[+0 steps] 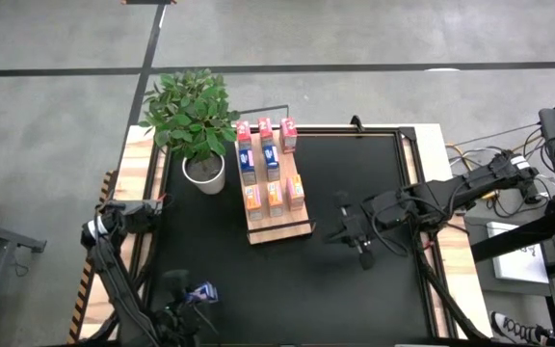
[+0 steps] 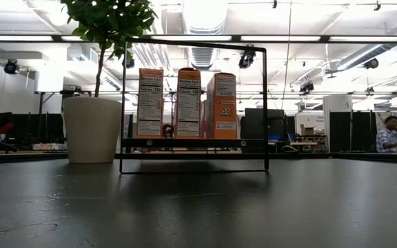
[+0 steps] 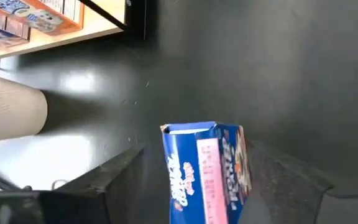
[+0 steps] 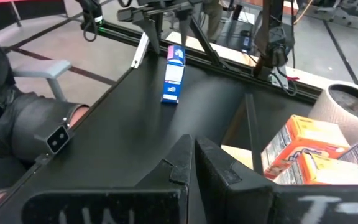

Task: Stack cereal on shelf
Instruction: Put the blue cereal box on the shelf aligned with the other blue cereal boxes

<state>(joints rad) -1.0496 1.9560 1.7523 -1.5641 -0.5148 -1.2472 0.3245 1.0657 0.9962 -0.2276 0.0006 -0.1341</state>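
Observation:
The light-wood shelf (image 1: 279, 224) lies mid-table and holds three rows of cereal boxes: pink-red (image 1: 264, 130) at the far end, blue (image 1: 270, 159) in the middle, orange (image 1: 275, 196) nearest. One more blue cereal box (image 1: 203, 292) lies on the black tabletop near the front left. My left gripper (image 1: 183, 289) is open at this box; in the left wrist view its fingers (image 3: 104, 180) stand on either side of the box (image 3: 207, 171), apart from it. My right gripper (image 1: 359, 241) is shut and empty over the table, right of the shelf.
A potted plant in a white pot (image 1: 203, 172) stands just left of the shelf's far end. The low view shows the shelf's black wire frame (image 2: 191, 143) with orange boxes behind it, and a person (image 2: 390, 134) in the room far beyond the table.

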